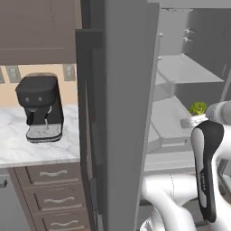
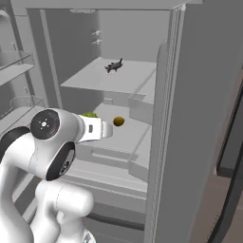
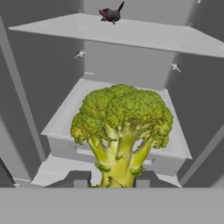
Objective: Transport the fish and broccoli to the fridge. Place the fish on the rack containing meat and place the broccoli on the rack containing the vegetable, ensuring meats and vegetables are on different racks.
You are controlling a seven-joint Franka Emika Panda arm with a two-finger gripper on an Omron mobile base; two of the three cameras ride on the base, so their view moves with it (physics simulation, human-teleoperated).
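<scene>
The fingers [image 3: 108, 181] were clamped on the pale stalk of the broccoli [image 3: 121, 131], which stood upright between them — its bumpy green head rose in front of the fridge's [image 2: 199, 118] open interior. In the right base view the arm reached into the fridge, and the broccoli [image 2: 90, 115] sat just above the lower shelf [image 2: 128, 135], close beside the vegetable [image 2: 118, 121], a small orange-brown ball resting on that shelf. On the upper shelf [image 2: 128, 76] lay a small dark animal figure. To the left, a black coffee machine [image 1: 40, 108] stood on the marble counter [image 1: 18, 149].
</scene>
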